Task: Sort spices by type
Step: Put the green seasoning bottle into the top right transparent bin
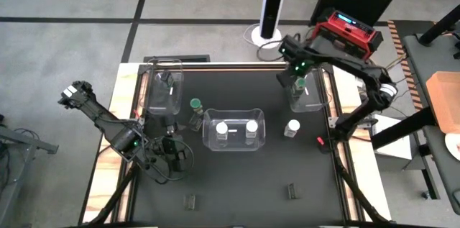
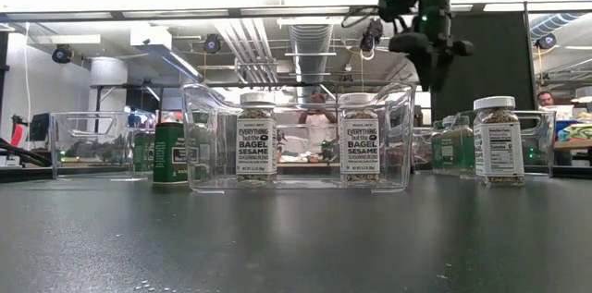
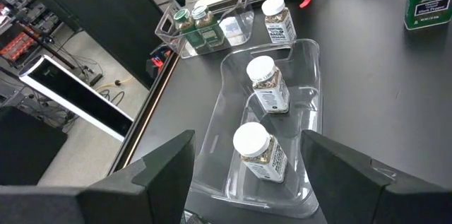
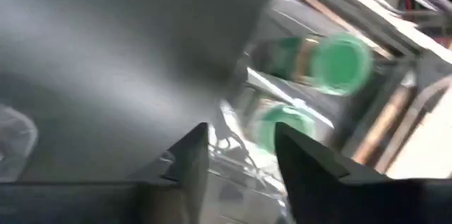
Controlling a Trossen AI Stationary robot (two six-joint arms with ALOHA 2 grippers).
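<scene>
Spices (image 1: pixel 291 128) on black table (image 1: pixel 237 178).

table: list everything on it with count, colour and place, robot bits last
clear bins: three; middle, far left, far right.
white-lidded jars: two in the middle bin; a third stands loose to its right.
green-lidded jars: two in the far right bin.
green tins: three; one left of the middle bin, two at the near side.
left hand: open, low at the near left.
right hand: open, above the far right bin.
</scene>
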